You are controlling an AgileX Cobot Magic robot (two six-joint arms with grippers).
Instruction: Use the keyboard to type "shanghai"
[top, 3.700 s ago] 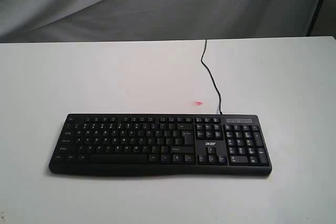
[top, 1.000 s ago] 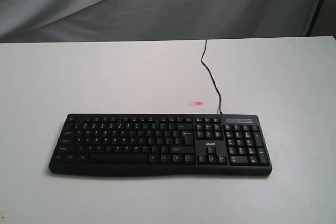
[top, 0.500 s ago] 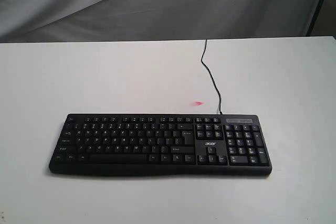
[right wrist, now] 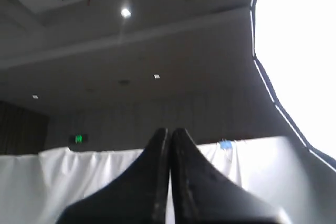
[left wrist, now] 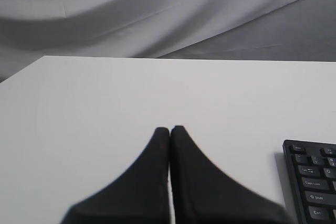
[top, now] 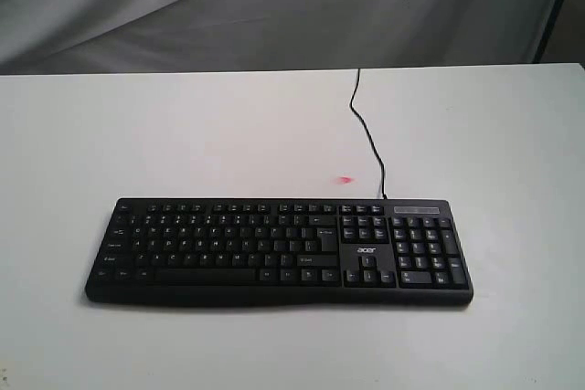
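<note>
A white worktop (top: 183,134) is seen across the exterior view, with a grey cloth (top: 274,6) hung behind it. The keyboard (top: 274,248) is laid flat on the near half of the worktop, its long side square to the camera, with the number pad at the right end. A thin black cable (top: 367,139) is led from its back edge towards the far edge of the worktop. A small red mark (top: 345,180) is seen on the worktop just beside the cable.

No key is judged to have been pressed yet, as neither arm is shown in the exterior view. The keys are small and closely packed, so a neighbouring key could be struck if a tip is lowered slightly off centre. Two keys could be pressed at once by a broad tip. The keyboard could also be pushed along the smooth worktop by a slanted press.

The left jaws are pressed together and nothing is held; they are seen over bare worktop, with the keyboard's end (left wrist: 312,182) off to one side. The right jaws are likewise pressed together and empty, and are pointed up towards the room's ceiling, away from the keyboard.
</note>
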